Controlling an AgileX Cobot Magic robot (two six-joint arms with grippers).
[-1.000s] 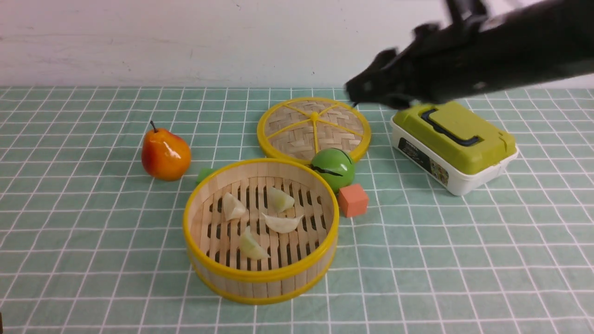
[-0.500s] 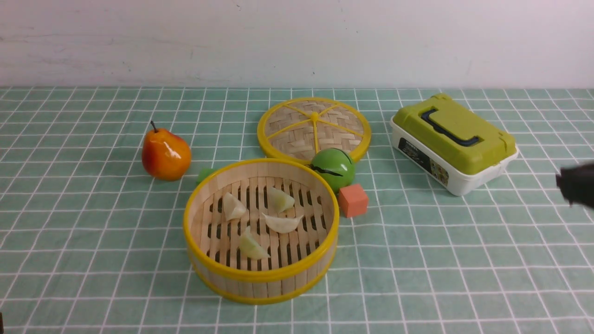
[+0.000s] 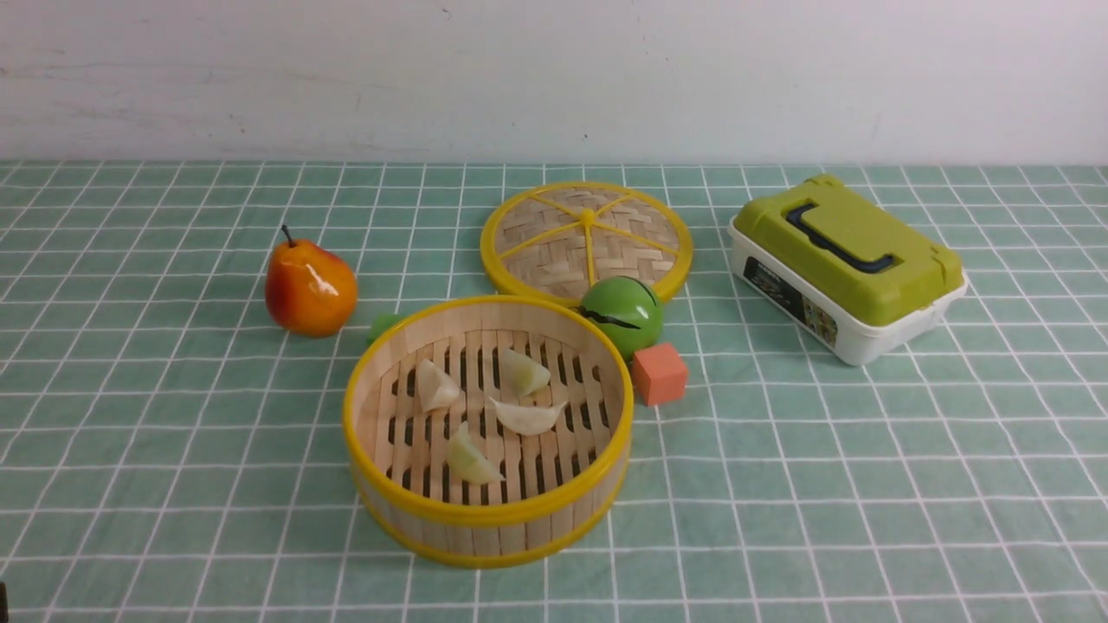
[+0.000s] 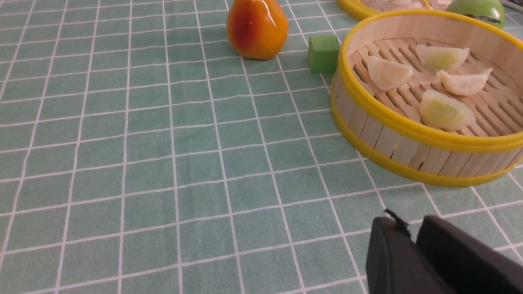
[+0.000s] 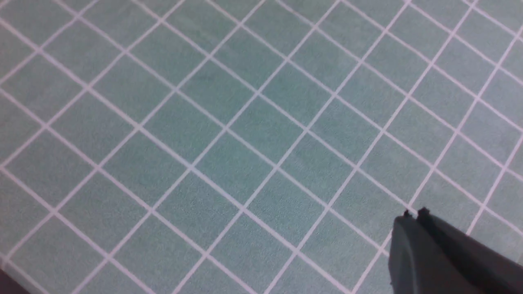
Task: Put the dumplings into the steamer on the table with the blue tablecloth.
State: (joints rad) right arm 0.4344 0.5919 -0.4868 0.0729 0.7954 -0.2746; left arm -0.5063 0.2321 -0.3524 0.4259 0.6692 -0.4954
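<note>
Risks, with one careless sweep of the left hand [image 4: 410, 228], parked well above bare cloth [image 4: 163, 163] near the steamer [image 4: 384, 136] wall with fingers all but together and empty, nudging it and jostling the four dumplings [image 3: 526, 417] lying on its slats, mid-desk [image 3: 173, 484] toward the near edge. Holds the right hand [image 5: 414, 214] above open cloth, tips pressed together on nothing, so little threat from that side.

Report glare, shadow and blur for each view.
Front view: sharp, evenly lit, white glare on the glossy orange-red pear, shadows faint. Left wrist view: same pear glare, teal white-gridded tablecloth sharp. Right wrist view: that tablecloth slightly soft, black right pincer soft-edged in the corner.
</note>
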